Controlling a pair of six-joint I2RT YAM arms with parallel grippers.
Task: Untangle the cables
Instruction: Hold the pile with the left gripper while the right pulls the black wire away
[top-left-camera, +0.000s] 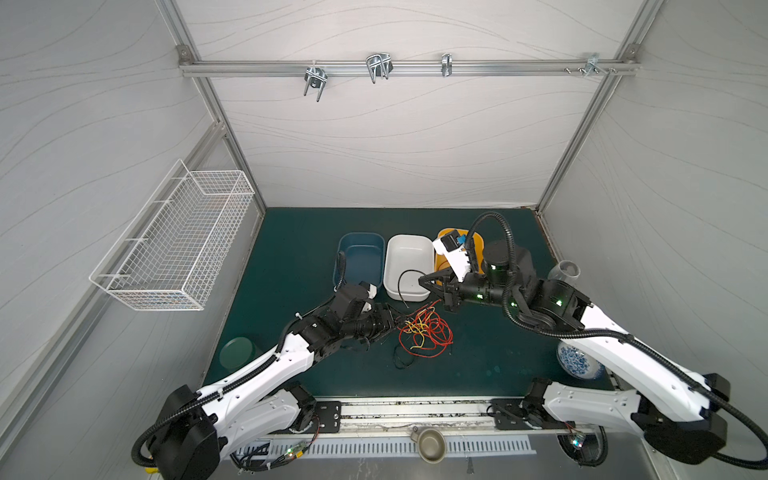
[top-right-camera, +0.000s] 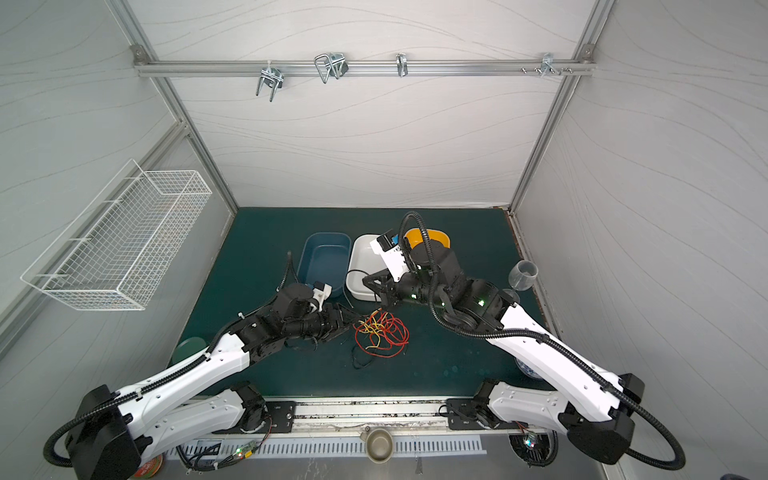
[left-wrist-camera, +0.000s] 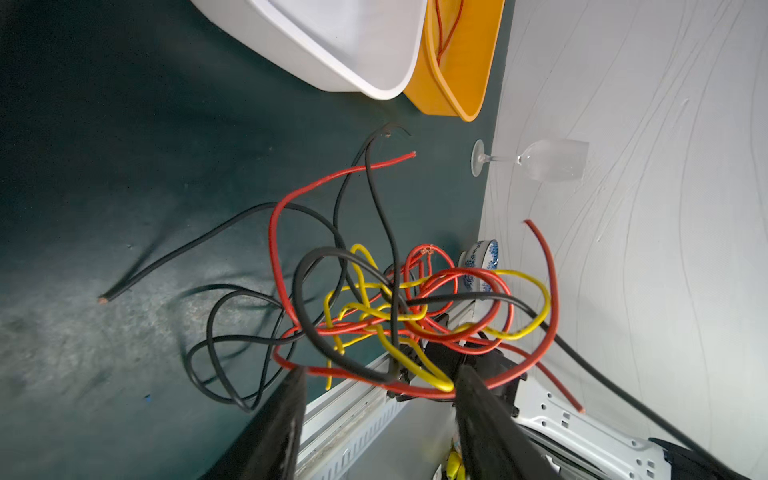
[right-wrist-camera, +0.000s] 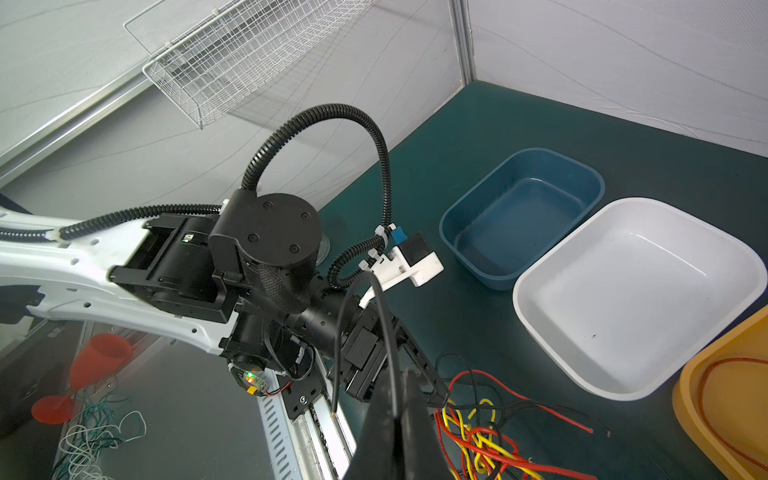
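Note:
The cables (top-left-camera: 424, 330) lie as a red, yellow and black tangle on the green mat in both top views (top-right-camera: 380, 332). My left gripper (top-left-camera: 395, 322) sits at the tangle's left edge. In the left wrist view its jaws (left-wrist-camera: 380, 374) stand apart, with red, yellow and black strands crossing between the fingertips. My right gripper (top-left-camera: 422, 281) hovers over the white bin's near rim, shut on one black cable (top-left-camera: 400, 286). That cable arches up from the fingertips (right-wrist-camera: 401, 374) and hangs down with a free end (right-wrist-camera: 334, 409). One red cable (left-wrist-camera: 449, 29) lies in the orange bin.
Blue bin (top-left-camera: 359, 245), white bin (top-left-camera: 409, 243) and orange bin (top-left-camera: 478, 241) stand in a row behind the tangle. A wine glass (top-left-camera: 563, 272) and a blue-patterned bowl (top-left-camera: 577, 361) sit by the right wall. A green disc (top-left-camera: 236, 353) lies front left. A wire basket (top-left-camera: 174, 237) hangs on the left wall.

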